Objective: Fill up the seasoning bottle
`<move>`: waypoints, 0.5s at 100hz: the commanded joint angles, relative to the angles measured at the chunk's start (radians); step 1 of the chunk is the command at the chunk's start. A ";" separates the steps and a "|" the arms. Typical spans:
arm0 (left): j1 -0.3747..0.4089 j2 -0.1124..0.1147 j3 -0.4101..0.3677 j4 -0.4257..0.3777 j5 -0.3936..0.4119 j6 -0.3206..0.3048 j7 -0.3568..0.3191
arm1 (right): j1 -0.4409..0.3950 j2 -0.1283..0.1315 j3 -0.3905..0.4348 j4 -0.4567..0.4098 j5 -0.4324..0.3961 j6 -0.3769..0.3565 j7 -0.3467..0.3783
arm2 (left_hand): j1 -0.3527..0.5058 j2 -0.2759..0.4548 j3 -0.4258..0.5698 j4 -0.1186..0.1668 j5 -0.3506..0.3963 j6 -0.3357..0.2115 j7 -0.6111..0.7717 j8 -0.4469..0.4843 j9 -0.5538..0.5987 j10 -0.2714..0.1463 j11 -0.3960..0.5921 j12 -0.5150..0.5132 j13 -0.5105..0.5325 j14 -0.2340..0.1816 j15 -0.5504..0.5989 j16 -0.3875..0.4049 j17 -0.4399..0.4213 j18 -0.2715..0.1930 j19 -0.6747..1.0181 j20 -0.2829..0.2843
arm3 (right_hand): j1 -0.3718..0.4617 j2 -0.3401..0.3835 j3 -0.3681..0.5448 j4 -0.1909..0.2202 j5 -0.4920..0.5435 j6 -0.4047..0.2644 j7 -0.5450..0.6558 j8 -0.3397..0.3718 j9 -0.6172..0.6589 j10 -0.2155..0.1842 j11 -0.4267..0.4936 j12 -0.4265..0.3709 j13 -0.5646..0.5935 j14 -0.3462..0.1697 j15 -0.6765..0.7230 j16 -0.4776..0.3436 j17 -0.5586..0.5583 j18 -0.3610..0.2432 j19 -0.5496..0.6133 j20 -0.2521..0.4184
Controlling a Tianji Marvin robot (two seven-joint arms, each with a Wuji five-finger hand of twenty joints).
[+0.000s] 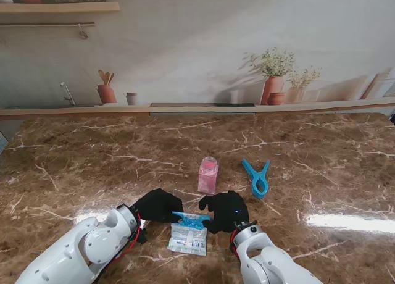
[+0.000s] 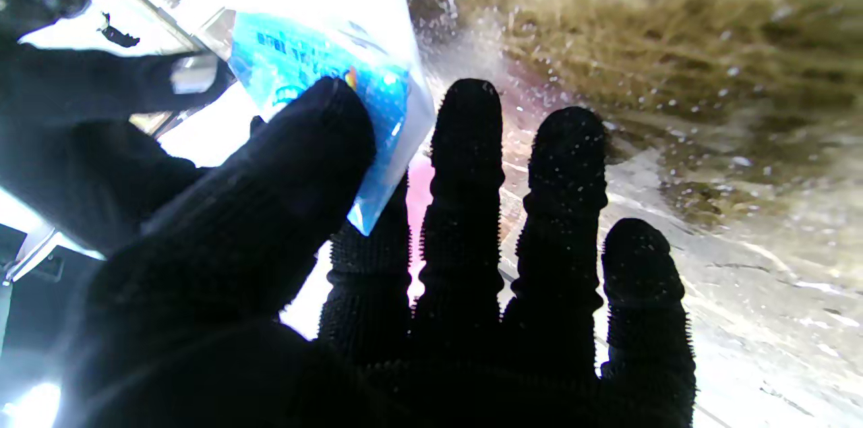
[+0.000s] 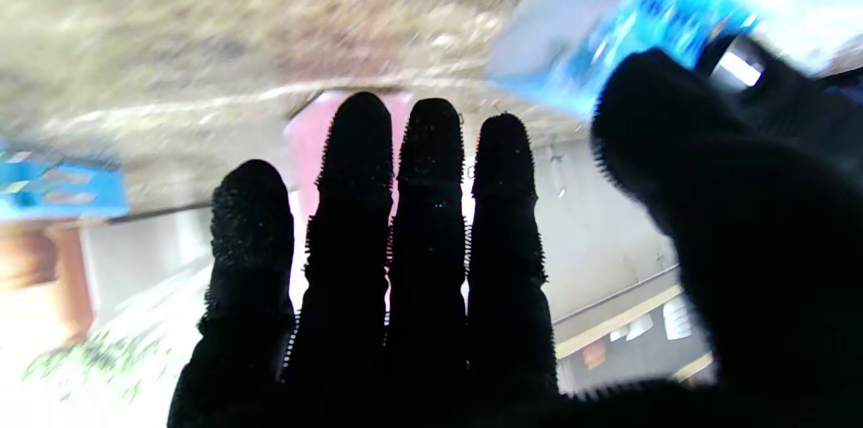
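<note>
A white seasoning bag [image 1: 188,236] with a blue top strip hangs between my two black-gloved hands, near me at the table's middle. My left hand [image 1: 157,205] pinches the strip's left end; its thumb presses on the blue print of the bag [image 2: 323,64]. My right hand [image 1: 225,210] has let go of the strip's right end, thumb near the bag [image 3: 647,17], its other fingers straight. The pink seasoning bottle [image 1: 208,175] stands upright just beyond the hands, and shows behind the fingers as the bottle [image 2: 421,192] and the bottle [image 3: 307,145]. I cannot tell whether its cap is on.
A blue clip [image 1: 257,177] lies on the brown marble table [image 1: 321,160], to the right of the bottle and farther than my right hand; the clip [image 3: 61,189] also appears blurred in the right wrist view. The table's far edge meets a printed kitchen backdrop.
</note>
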 commanded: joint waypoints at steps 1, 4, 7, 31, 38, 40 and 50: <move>0.006 0.005 0.005 -0.001 0.021 0.004 -0.001 | -0.042 0.015 0.026 -0.035 0.000 0.032 0.002 | 0.026 -0.012 0.050 -0.024 0.057 -0.046 0.039 0.012 0.070 -0.011 0.009 0.012 0.054 -0.005 -0.001 -0.012 0.001 -0.016 0.040 0.007 | -0.054 0.012 -0.015 0.032 -0.034 0.014 -0.029 0.015 -0.033 -0.012 -0.018 -0.020 -0.035 -0.014 -0.028 -0.016 -0.023 -0.013 -0.022 -0.013; 0.007 0.006 0.004 -0.004 0.028 0.006 -0.002 | -0.059 0.015 0.048 -0.053 -0.009 0.041 0.002 | 0.026 -0.013 0.051 -0.024 0.057 -0.044 0.037 0.012 0.071 -0.011 0.008 0.012 0.054 -0.005 -0.001 -0.013 0.001 -0.018 0.040 0.006 | -0.058 0.014 -0.019 0.032 -0.035 0.014 -0.031 0.014 -0.036 -0.011 -0.018 -0.022 -0.037 -0.014 -0.030 -0.017 -0.025 -0.014 -0.025 -0.012; 0.009 0.008 0.003 -0.009 0.034 0.010 -0.006 | -0.072 0.015 0.070 -0.066 -0.016 0.048 0.000 | 0.026 -0.013 0.051 -0.024 0.058 -0.044 0.036 0.011 0.072 -0.012 0.007 0.013 0.054 -0.007 -0.001 -0.014 0.001 -0.019 0.040 0.005 | -0.059 0.016 -0.023 0.033 -0.037 0.015 -0.032 0.014 -0.040 -0.010 -0.018 -0.024 -0.042 -0.014 -0.034 -0.018 -0.028 -0.014 -0.029 -0.012; 0.030 0.017 -0.020 -0.044 0.070 0.035 -0.025 | -0.101 0.019 0.194 -0.101 -0.082 0.161 0.052 | 0.017 -0.014 0.052 -0.023 0.060 -0.049 0.033 0.008 0.078 -0.021 0.001 0.018 0.061 -0.010 0.002 -0.018 0.006 -0.022 0.047 -0.001 | -0.083 0.066 -0.082 0.040 -0.162 0.090 -0.096 0.007 -0.208 0.023 -0.057 -0.062 -0.202 0.011 -0.137 -0.060 -0.146 -0.014 -0.168 -0.017; 0.035 0.018 -0.026 -0.051 0.083 0.038 -0.023 | -0.082 0.023 0.205 -0.088 -0.103 0.211 0.091 | 0.013 -0.015 0.052 -0.023 0.060 -0.050 0.032 0.008 0.080 -0.024 -0.001 0.018 0.061 -0.013 0.003 -0.019 0.008 -0.024 0.048 -0.002 | -0.099 0.090 -0.108 0.042 -0.246 0.141 -0.145 0.001 -0.316 0.043 -0.081 -0.083 -0.298 0.017 -0.185 -0.086 -0.198 -0.021 -0.230 -0.015; 0.035 0.018 -0.027 -0.052 0.086 0.038 -0.023 | -0.075 0.024 0.206 -0.084 -0.104 0.224 0.102 | 0.013 -0.016 0.053 -0.022 0.059 -0.051 0.032 0.008 0.080 -0.025 -0.001 0.018 0.061 -0.012 0.003 -0.019 0.008 -0.025 0.049 -0.003 | -0.101 0.095 -0.115 0.043 -0.267 0.155 -0.158 0.000 -0.346 0.049 -0.083 -0.089 -0.323 0.018 -0.195 -0.095 -0.210 -0.024 -0.246 -0.011; 0.036 0.019 -0.031 -0.057 0.090 0.036 -0.024 | -0.034 0.021 0.209 -0.047 -0.090 0.276 0.118 | 0.008 -0.017 0.056 -0.022 0.059 -0.058 0.031 0.008 0.081 -0.029 -0.003 0.017 0.058 -0.013 0.002 -0.020 0.005 -0.025 0.048 -0.004 | -0.113 0.130 -0.149 0.047 -0.360 0.216 -0.204 0.000 -0.483 0.077 -0.084 -0.106 -0.428 0.026 -0.216 -0.119 -0.251 -0.026 -0.299 0.001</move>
